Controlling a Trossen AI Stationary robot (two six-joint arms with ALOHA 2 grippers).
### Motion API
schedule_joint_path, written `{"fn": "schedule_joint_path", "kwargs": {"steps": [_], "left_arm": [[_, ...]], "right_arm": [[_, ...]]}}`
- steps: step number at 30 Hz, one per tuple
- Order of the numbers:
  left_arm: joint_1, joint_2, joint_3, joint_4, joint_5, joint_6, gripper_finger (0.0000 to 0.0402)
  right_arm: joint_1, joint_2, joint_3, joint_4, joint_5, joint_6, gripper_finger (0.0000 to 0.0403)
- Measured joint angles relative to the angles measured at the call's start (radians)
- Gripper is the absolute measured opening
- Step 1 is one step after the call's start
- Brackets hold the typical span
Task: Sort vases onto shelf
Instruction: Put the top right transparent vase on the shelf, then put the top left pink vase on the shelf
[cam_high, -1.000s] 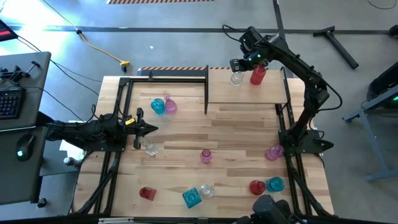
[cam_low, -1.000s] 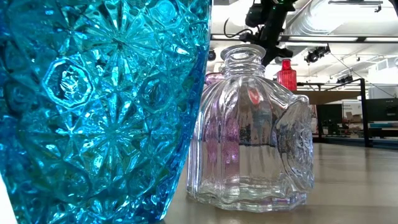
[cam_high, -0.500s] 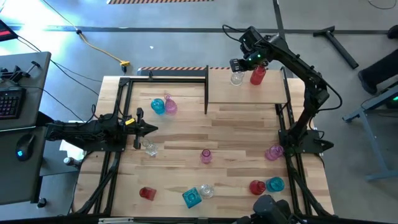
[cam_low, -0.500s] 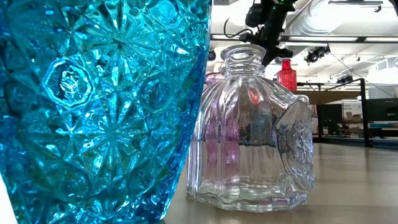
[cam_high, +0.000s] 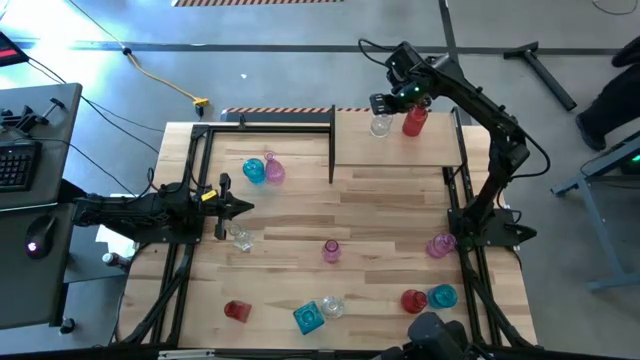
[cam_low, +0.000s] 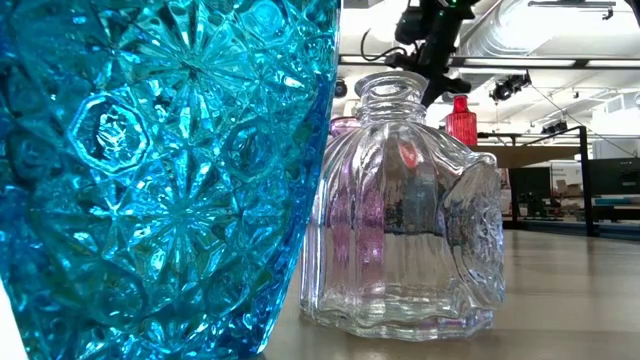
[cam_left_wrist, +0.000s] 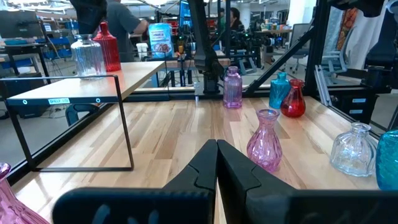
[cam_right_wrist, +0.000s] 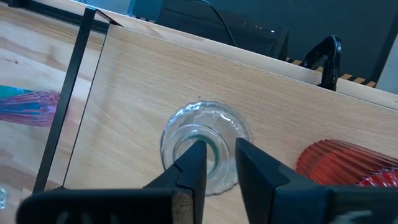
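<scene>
The right claw (cam_right_wrist: 214, 163) grips the rim of the clear vase (cam_right_wrist: 200, 147) standing on the shelf (cam_high: 440, 148), at 9 o'clock of the red vase (cam_high: 414, 120). Open fully, lift straight up. Left claw (cam_left_wrist: 217, 151) closed, idle.

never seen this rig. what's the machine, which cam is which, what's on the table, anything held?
Two dark arms work at a wood table, each ending in a two-finger pincer. One camera looks straight down, one sits at table height behind a teal vase, and one rides on each wrist. The right pincer is over the shelf, fingers straddling the rim of a clear vase beside a red vase; whether it grips is unclear. The left pincer is shut, empty, well above the table. Other pink, red, teal and clear vases stand scattered there.
</scene>
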Motion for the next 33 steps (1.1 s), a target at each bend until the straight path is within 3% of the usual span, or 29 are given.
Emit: {"fn": "schedule_joint_path", "kwargs": {"steps": [9,33], "left_arm": [[0.0,0.0,0.0,0.0,0.0,0.0,0.0001],[0.0,0.0,0.0,0.0,0.0,0.0,0.0001]], "right_arm": [[-0.004,0.0,0.0,0.0,0.0,-0.006,0.0107],[0.016,-0.087,0.0,-0.011,-0.008,-0.009,0.0108]]}}
